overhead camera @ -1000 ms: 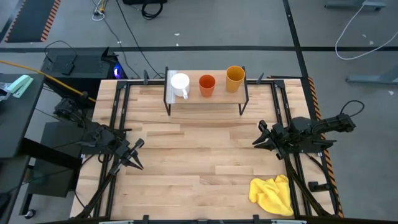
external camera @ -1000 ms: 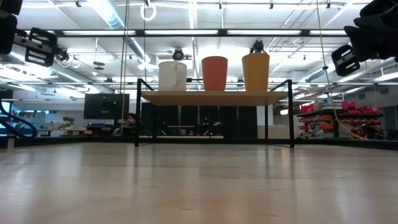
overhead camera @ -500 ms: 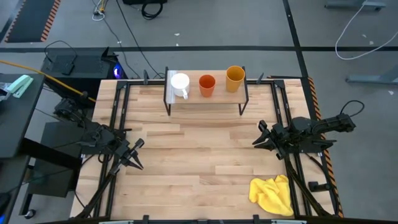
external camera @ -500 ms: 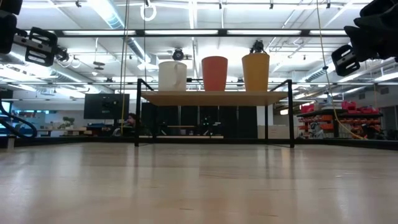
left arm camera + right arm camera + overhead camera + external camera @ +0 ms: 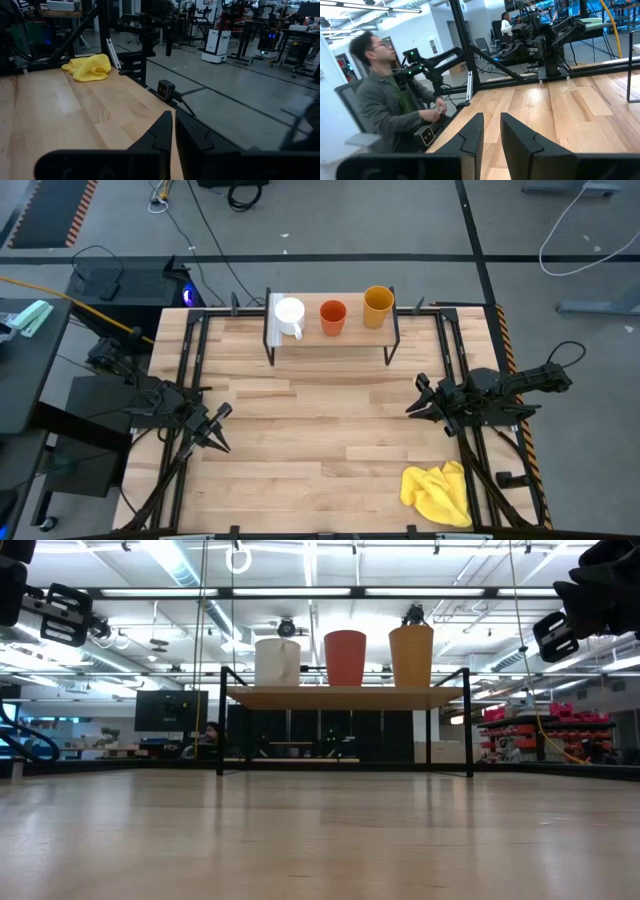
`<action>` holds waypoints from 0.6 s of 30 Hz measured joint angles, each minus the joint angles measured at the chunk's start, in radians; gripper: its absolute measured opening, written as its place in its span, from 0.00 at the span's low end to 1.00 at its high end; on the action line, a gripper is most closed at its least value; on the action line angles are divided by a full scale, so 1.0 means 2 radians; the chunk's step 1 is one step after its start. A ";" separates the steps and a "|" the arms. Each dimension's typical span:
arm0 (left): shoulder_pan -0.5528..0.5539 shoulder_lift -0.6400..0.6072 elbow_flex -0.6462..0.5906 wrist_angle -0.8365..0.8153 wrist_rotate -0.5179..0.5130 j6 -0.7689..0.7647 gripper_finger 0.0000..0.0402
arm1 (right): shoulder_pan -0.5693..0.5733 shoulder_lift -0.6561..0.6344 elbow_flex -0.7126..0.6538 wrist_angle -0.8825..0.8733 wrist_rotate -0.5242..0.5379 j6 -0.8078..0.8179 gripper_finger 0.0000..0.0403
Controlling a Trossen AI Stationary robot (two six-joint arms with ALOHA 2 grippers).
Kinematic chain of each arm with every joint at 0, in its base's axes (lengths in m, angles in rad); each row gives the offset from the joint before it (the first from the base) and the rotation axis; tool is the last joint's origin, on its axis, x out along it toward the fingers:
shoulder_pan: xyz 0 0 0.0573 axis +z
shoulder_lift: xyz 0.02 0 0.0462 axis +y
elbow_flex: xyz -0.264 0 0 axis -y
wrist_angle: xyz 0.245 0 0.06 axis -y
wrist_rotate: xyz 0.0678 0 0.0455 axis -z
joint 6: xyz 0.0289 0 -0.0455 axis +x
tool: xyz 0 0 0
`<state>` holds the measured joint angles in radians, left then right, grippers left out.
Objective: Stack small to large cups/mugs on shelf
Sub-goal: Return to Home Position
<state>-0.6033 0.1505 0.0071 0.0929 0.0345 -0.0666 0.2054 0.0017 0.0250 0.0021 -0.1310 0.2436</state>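
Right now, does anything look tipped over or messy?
Nothing stands out. The white handled mug, orange-red cup and mustard-yellow cup stand upright in a row on the small wooden shelf. Only a crumpled yellow cloth lies at a corner of the wooden table.

High cam hangs overhead, facing straight down, far enough to take in the whole large wooden tabletop. Low cam sits at tabletop level, looking flat across to the small light-wood plank shelf on thin black legs; same shelf shows from above. Left wrist cam rides close over the wood, aimed at the crumpled yellow cloth, also in high view; right wrist cam faces across to the dark left arm w/ a seated person beyond.
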 joint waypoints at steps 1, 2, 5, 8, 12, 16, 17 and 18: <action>0.000 0.000 0.000 0.000 0.000 0.000 0.06 | 0.000 0.000 0.000 0.000 0.000 0.000 0.18; 0.000 0.000 0.000 0.000 0.000 0.000 0.06 | 0.000 0.000 0.000 0.000 0.000 0.000 0.18; 0.000 0.000 0.000 0.000 0.000 0.000 0.07 | 0.000 0.000 0.000 0.000 0.000 0.000 0.18; 0.000 0.000 0.000 0.000 0.000 0.000 0.08 | 0.000 0.000 0.000 0.000 0.000 0.000 0.18; 0.000 0.000 0.000 0.000 0.000 0.000 0.09 | 0.000 0.000 0.000 0.000 0.000 0.000 0.18; 0.000 0.000 0.000 0.000 0.000 0.000 0.08 | 0.000 0.000 0.000 0.000 0.000 0.000 0.18; 0.000 0.000 0.000 0.000 0.000 0.000 0.08 | 0.000 0.000 0.000 0.000 0.000 0.000 0.18; 0.000 0.000 0.000 0.000 0.000 0.000 0.07 | 0.000 0.000 0.000 0.000 0.000 0.000 0.18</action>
<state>-0.6033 0.1505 0.0071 0.0925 0.0345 -0.0669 0.2054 0.0017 0.0250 0.0021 -0.1310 0.2439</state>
